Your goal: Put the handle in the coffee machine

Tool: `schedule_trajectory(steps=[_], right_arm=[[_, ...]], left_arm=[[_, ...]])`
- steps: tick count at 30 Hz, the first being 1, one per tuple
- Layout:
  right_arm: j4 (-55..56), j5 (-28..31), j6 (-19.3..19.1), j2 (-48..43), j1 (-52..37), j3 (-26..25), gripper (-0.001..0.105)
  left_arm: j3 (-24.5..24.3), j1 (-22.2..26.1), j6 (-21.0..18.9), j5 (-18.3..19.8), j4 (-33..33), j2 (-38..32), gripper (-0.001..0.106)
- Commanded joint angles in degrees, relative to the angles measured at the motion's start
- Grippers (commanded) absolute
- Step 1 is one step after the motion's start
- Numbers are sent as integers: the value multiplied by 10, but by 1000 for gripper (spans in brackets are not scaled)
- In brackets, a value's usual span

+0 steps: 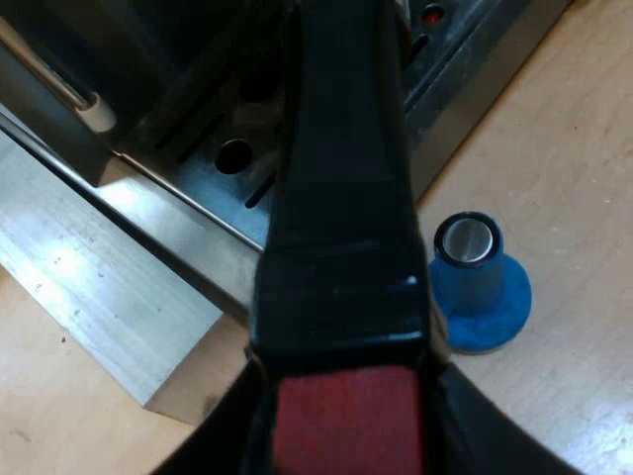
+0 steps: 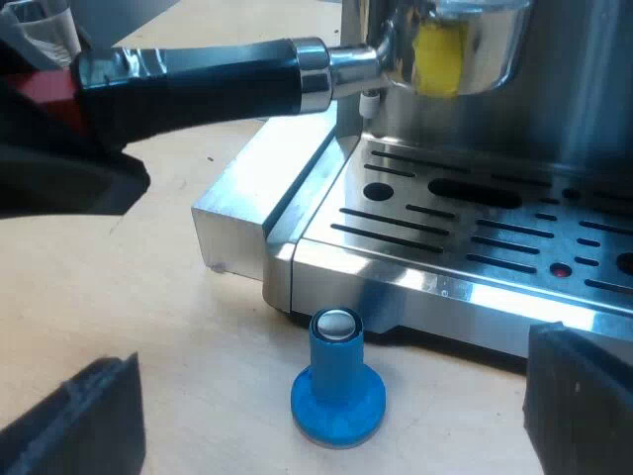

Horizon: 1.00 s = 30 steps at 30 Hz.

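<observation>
Holder handle (image 1: 341, 178) is clamped at red end by left gripper (image 1: 346, 426) jaws, head over drip tray of machine. Right gripper (image 2: 331, 356) jaws are spread wide, empty; blue tamper (image 2: 338, 391) at 6 o'clock.

The tamper (image 2: 337, 384) stands just beside the drip tray (image 2: 465, 230); holder (image 2: 247, 74) above it.

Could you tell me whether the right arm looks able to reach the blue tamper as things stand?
Probably yes: the open right tool faces the blue tamper, with only bare table between them.
</observation>
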Motion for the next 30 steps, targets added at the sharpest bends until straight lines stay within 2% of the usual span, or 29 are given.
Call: schedule_trajectory(steps=[1,5,11,16,22,30], right_arm=[[1,2,-7,0,-2,-1,78],[1,2,-7,0,-2,-1,78],[1,2,-7,0,-2,-1,78],[1,2,-7,0,-2,-1,78],[1,2,-7,0,-2,-1,78],[-1,2,-7,0,-2,-1,78]], left_arm=[[-8,-1,-10,17,-7,-3,0],[-4,-1,-10,23,0,-3,0],[19,-1,-10,77,-24,-3,0],[21,-1,-10,86,-43,-3,0],[23,0,-11,134,-72,18,0],[23,40,-3,134,-99,60,0]])
